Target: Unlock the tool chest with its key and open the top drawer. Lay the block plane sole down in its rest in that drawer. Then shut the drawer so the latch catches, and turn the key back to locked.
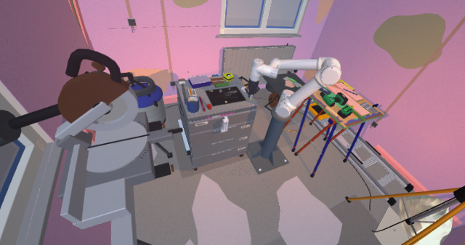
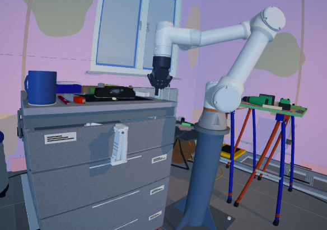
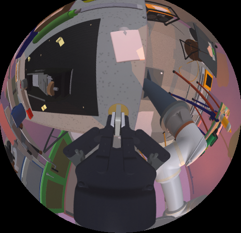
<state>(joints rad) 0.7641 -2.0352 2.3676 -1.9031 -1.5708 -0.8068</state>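
Note:
The key (image 3: 117, 118) is mostly hidden between my fingers; only its pale blade and the brass lock disc (image 3: 118, 109) under it show. My gripper (image 3: 117, 118) (image 2: 158, 92) (image 1: 250, 92) is closed on the key, pointing straight down at the right front corner of the grey tool chest (image 2: 98, 152) top. The block plane (image 3: 47, 84) (image 2: 114, 92) lies on a black mat (image 3: 64, 68) in the middle of the chest top, left of my gripper. The top drawer (image 2: 98, 144) carries a white upright handle (image 2: 119, 144) on its front.
A blue mug (image 2: 41, 87) stands on the chest's front left corner, with a red tool (image 2: 75, 99) beside it. A pink sheet (image 3: 128, 45) lies on the chest top past the lock. A trestle table (image 2: 274, 108) with green tools stands right of my base; a mitre saw (image 1: 94, 128) stands left.

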